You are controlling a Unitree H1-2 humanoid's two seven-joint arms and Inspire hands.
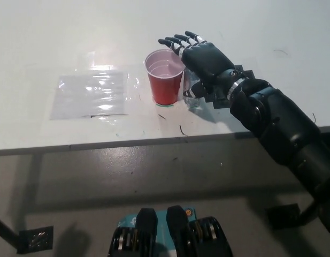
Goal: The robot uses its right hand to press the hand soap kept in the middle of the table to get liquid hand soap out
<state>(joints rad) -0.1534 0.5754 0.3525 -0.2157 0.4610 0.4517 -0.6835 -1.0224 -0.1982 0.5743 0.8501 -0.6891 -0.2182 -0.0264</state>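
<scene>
A red plastic cup (165,83) stands on the white tabletop (74,37) at upper centre of the frame. A clear plastic sheet (92,93) lies flat to its left. The black right robot hand (199,56) sits just right of the cup, over a clear soap bottle (190,91).

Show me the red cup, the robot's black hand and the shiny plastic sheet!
Red cup (166,85), head view, on its red side wall.
Right hand (203,58), head view, on the back of the hand.
Plastic sheet (92,93), head view, on its middle.
</scene>
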